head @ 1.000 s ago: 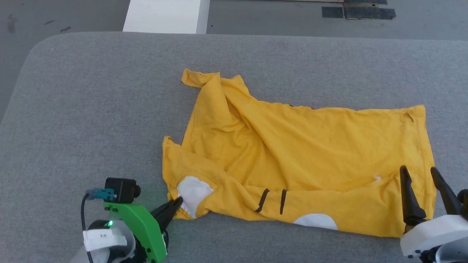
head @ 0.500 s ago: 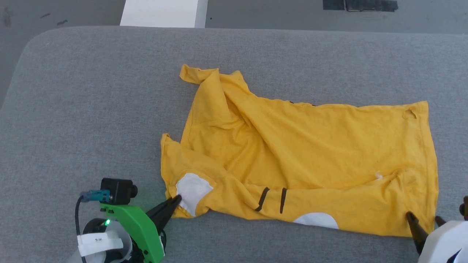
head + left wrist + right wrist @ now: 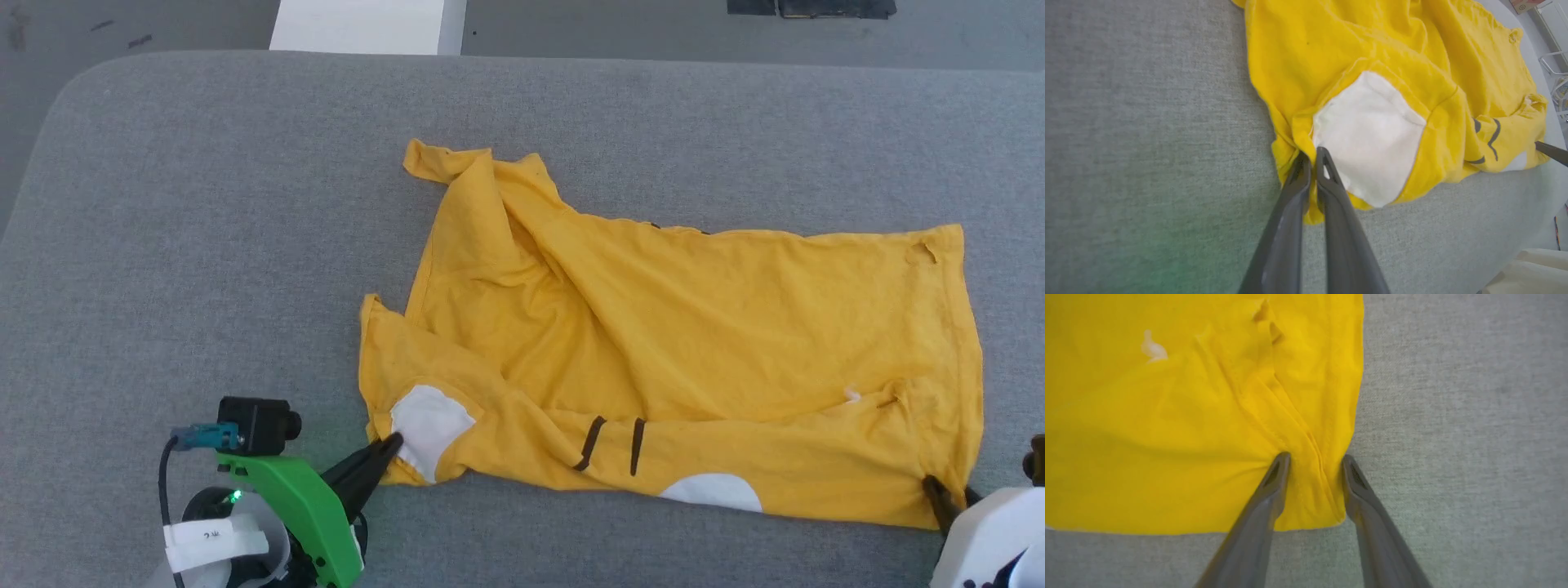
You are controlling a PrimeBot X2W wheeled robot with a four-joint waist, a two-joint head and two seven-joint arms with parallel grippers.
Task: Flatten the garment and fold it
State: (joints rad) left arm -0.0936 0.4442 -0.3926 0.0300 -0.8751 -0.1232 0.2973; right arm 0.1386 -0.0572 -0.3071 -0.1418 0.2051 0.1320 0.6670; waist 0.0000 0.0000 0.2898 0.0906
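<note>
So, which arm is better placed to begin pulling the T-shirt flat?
Left: the left tool is shut on the T-shirt beside the white patch. The right tool straddles a corner fold, not closed.

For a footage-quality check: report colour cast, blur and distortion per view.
Head view: even light, faint green glow by the left gripper. Left wrist view: green cast on the grey surface. Right wrist view: garment sharp, right gripper slightly soft.

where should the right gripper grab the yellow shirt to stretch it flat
The near right hem corner of the garment, coming from the near edge of the table: it lies low, with free edges on two sides. The right gripper straddles that corner, jaws apart; the left gripper pinches the near left end.
</note>
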